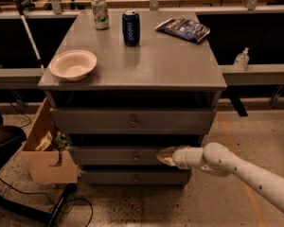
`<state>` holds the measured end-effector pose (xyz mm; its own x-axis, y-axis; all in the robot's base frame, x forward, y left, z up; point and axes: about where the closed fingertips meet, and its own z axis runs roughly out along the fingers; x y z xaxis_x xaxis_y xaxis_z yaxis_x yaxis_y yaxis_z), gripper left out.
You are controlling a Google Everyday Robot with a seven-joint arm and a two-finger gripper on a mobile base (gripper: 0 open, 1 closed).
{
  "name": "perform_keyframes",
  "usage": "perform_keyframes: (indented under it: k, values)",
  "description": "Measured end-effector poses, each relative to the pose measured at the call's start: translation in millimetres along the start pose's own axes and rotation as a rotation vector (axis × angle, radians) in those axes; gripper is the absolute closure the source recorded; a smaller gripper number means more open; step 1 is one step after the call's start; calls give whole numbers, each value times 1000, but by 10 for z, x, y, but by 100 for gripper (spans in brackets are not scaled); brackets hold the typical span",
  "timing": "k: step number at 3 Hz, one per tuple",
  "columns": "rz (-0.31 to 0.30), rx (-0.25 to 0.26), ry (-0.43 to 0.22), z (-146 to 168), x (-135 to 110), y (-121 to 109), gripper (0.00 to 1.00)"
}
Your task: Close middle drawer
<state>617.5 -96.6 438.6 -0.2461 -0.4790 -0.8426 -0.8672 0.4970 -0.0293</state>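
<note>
The middle drawer (pixel 113 155) is the slim grey front with a small round knob, below the taller top drawer (pixel 99 121). It stands out a little from the cabinet, roughly in line with the bottom drawer (pixel 132 177). My gripper (pixel 164 156) comes in from the lower right on a white arm (pixel 236 168). Its yellowish fingertips (pixel 166 156) are pressed together into one point that touches the middle drawer's front, just right of the knob (pixel 136 156). It holds nothing.
On the cabinet top (pixel 170 70) are a white bowl (pixel 73 64), a blue can (pixel 131 27), a pale can (pixel 100 13) and a dark chip bag (pixel 183 30). A cardboard box (pixel 43 150) with items sits on the floor to the left. A sanitizer bottle (pixel 241 59) stands on the right shelf.
</note>
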Motion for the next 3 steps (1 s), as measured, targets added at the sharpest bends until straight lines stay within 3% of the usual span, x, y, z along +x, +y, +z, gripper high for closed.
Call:
perform_keyframes:
  k: [1,2,3]
  values:
    - [1,1,0,-2,10,0,100]
    - [39,-67,-25,-448,366,269,100]
    - [39,-67,-25,-447,366,269,100]
